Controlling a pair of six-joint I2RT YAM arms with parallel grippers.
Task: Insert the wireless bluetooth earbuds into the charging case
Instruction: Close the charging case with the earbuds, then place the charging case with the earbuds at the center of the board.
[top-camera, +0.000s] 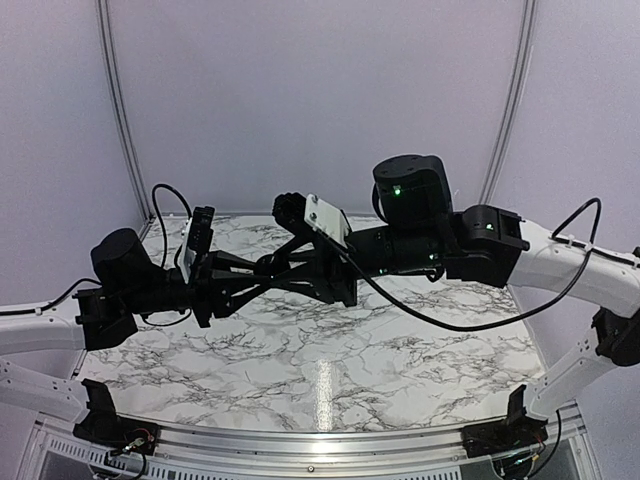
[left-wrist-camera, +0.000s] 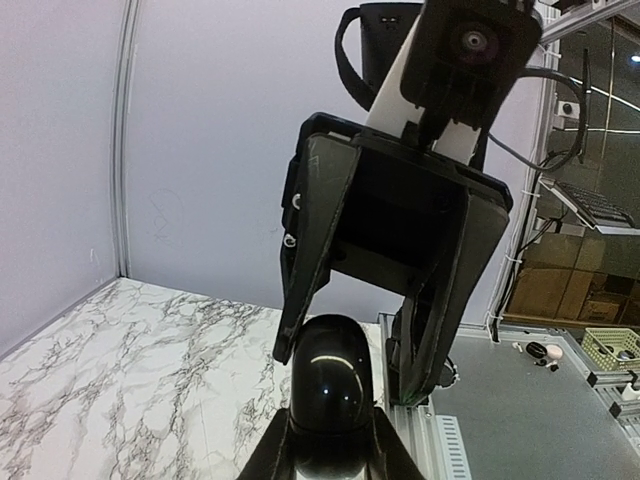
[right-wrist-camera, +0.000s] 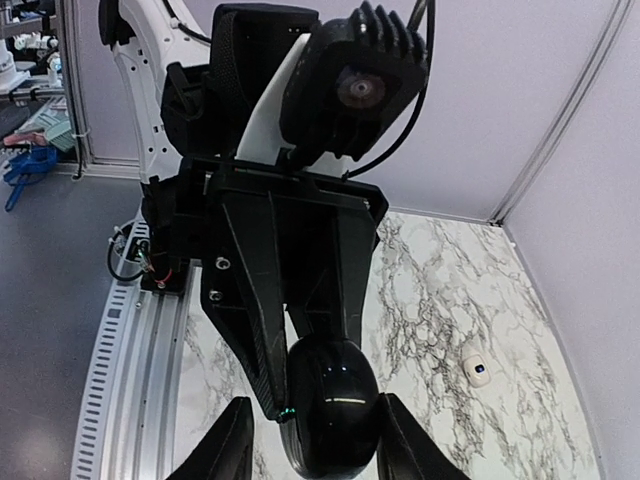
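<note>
Pinched tight around a glossy black rounded object (left-wrist-camera: 330, 385), the left hand (left-wrist-camera: 330, 450) holds it in mid-air while the right hand (right-wrist-camera: 315, 415) straddles it, fingers apart, a gap showing on one side. Well below, the white charging case (right-wrist-camera: 477, 371) lies on the marbled surface (right-wrist-camera: 430, 270); no earbuds are visible. It looks like a hand-over: the right hand will likely open next and leave the object with the left.

On my feed the left arm (top-camera: 30, 335) and the right arm (top-camera: 580, 265) are white tubes with bulky black joints. I see green lights (top-camera: 397, 189) glowing on the right one and thin black cables (top-camera: 440, 322) trailing off it. The fingers (left-wrist-camera: 315, 250) are matte black wedges, screws (right-wrist-camera: 216, 294) showing.
</note>
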